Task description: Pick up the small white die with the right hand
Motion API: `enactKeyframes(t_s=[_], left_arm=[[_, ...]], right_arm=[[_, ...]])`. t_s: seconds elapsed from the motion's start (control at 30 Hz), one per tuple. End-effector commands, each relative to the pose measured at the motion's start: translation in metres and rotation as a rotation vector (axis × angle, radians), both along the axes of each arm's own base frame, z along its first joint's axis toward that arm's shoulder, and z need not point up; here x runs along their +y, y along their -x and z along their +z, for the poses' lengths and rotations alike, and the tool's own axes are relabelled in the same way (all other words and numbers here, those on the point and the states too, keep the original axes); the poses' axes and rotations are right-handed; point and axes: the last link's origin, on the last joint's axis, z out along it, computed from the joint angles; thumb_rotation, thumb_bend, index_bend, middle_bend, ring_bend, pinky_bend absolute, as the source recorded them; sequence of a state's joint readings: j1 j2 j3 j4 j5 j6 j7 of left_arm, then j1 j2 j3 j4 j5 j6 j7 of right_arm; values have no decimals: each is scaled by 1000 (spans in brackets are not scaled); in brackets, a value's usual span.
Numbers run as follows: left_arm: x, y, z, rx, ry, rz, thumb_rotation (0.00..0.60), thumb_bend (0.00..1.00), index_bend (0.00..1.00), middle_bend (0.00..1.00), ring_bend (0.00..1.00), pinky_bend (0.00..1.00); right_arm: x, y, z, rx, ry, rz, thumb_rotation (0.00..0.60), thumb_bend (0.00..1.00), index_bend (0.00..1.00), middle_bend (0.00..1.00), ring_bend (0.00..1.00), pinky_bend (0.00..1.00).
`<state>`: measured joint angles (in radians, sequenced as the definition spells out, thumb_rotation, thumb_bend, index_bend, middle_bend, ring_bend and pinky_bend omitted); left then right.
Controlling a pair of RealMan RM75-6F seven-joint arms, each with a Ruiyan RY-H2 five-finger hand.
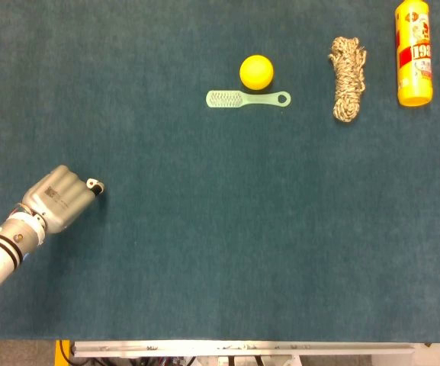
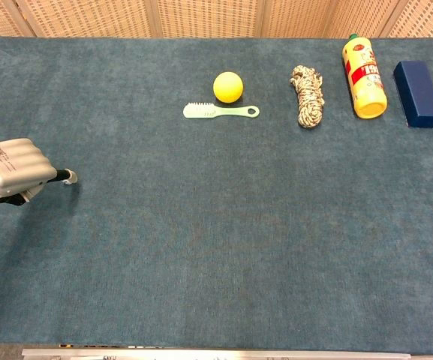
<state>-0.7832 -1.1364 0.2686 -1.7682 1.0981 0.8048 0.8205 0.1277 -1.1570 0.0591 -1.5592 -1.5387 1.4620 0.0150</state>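
No die lies on the table in either view. My left hand (image 1: 58, 200) is at the table's left side, its fingers curled into a fist, also seen as the left hand (image 2: 13, 171) in the chest view. A small white thing (image 1: 92, 184) with dark marks sticks out at its fingertips and looks like the small white die (image 2: 69, 176) pinched there. Most of it is hidden by the fingers. My right hand shows in neither view.
At the back lie a yellow ball (image 1: 256, 72), a pale green brush (image 1: 246, 98), a coil of rope (image 1: 347, 78), a yellow bottle (image 1: 413, 53) and a dark blue box (image 2: 418, 83). The table's front edge (image 1: 242, 348) runs along the bottom.
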Motion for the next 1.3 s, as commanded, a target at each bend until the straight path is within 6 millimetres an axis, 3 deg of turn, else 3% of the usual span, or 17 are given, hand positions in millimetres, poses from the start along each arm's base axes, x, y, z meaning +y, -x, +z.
enactKeyframes(t_s=[0.03,1.13,1.3], left_arm=[[0,2,1,3,-5,5,600,1000,154,1000,891,868],[4,13,20,10,-72,46,600,1000,155,1000,892,870],[3,0,23,-96,-114,39,600,1000,155,1000,879,868]], right_arm=[[0,0,0,0,1,0,600,338,743,505,448,559],[0,0,-3,9,-7,-1,600,338,742,506,448,559],[1,-1,0,5,0,2,600,338,743,506,448,559]])
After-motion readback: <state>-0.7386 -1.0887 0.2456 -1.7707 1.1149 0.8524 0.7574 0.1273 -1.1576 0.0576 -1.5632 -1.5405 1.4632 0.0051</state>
